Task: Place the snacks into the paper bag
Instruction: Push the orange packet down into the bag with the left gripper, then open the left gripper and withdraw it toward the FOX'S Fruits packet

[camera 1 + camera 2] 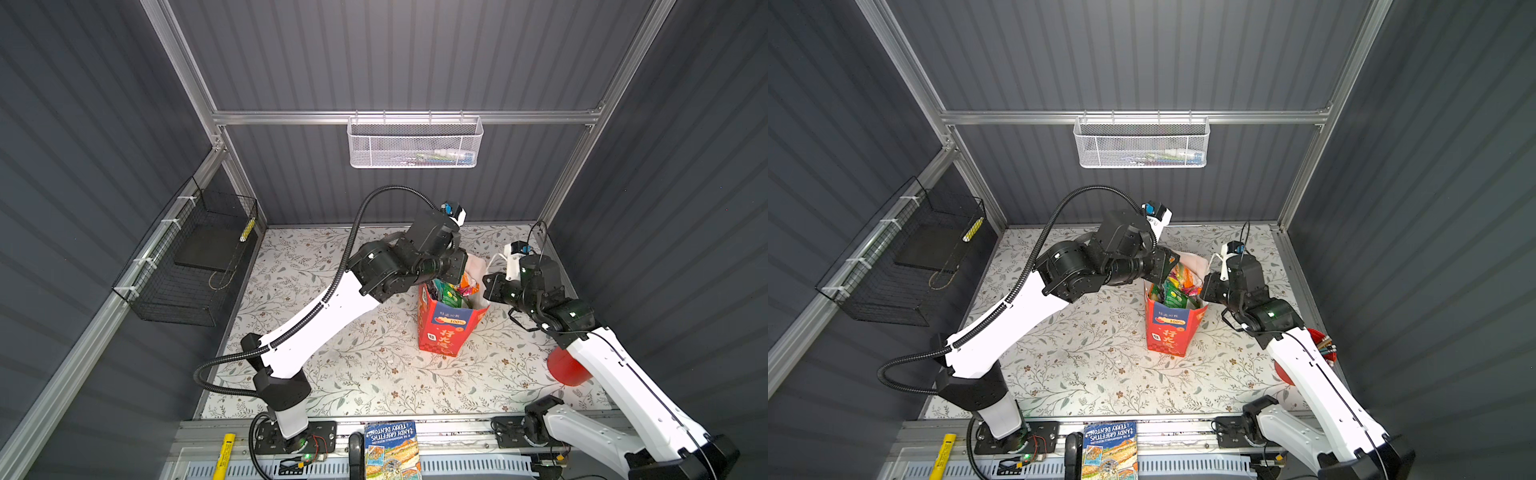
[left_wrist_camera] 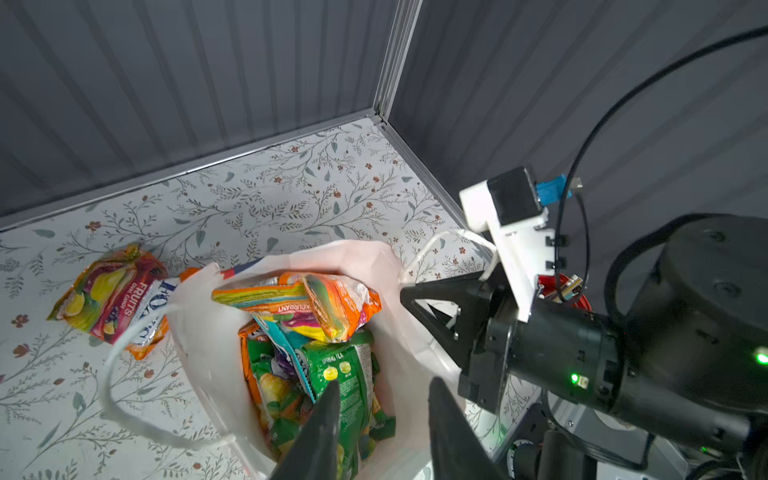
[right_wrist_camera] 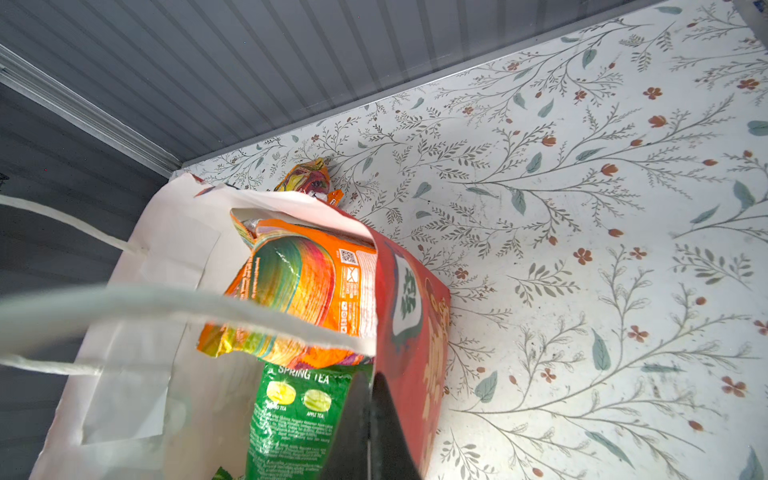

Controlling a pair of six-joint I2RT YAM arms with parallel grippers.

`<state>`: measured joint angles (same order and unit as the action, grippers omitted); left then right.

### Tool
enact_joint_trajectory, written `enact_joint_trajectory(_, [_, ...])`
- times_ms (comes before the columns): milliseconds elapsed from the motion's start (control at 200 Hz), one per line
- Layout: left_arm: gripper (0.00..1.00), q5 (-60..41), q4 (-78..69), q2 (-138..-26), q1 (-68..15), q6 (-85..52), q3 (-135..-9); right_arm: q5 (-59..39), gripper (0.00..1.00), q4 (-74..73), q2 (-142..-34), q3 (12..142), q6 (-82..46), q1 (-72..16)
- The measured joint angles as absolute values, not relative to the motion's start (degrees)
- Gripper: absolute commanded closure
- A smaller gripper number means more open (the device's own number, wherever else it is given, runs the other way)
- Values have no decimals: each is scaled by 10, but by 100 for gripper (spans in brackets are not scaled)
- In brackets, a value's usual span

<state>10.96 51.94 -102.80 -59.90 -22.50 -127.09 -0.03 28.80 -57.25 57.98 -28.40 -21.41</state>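
- Risk, overfill: the orange packet [image 2: 316, 303] lies crosswise high in the mouth of the paper bag [image 1: 440, 332], on top of the green packet [image 2: 345, 365]. Judged: one more packet dropped on this pile may ride up and slide out over the rim.
- Risk, tipping: the right gripper [image 3: 369, 386] has its jaws together, apparently pinching the bag's red wall at the rim. If that pinch slips or the paper tears while the left arm works, the bag could sag or topple. It stands upright in both top views.
- Risk, cord: a white cord handle [image 2: 120, 365] loops loose outside the bag, over the counter [image 2: 291, 187], and crosses one end of the last packet. Jaws reaching there could hook it and drag the bag.
- Risk, pick: the multicolour packet [image 2: 110, 299] lies flat on the counter just beside the bag, one end hidden behind the bag's wall. Flat, crinkly film is likely to slip, or the wall may get pinched along with it.
- Left gripper [image 2: 386, 432]: jaws apart, nothing between them, directly above the bag's mouth, over the green packet.
- Relative position: the multicolour packet is outside the bag, across it from the right gripper and well to the side of the left jaws. Neither pair touches it. It cannot be made out in the top views.
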Motion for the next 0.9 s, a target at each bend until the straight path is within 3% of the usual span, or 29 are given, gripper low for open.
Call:
enact_joint_trajectory(350, [76, 157, 588, -1217, -599, -204, -1357, 0, 100, 288, -573, 580, -284, -214])
enact_joint_trajectory(605, [76, 161, 612, -1246, -599, -198, -1361, 0, 100, 288, -573, 580, -284, -214])
enact_joint_trajectory(901, [74, 99, 618, -1287, -599, -199, -1359, 0, 100, 288, -573, 579, -284, -214])
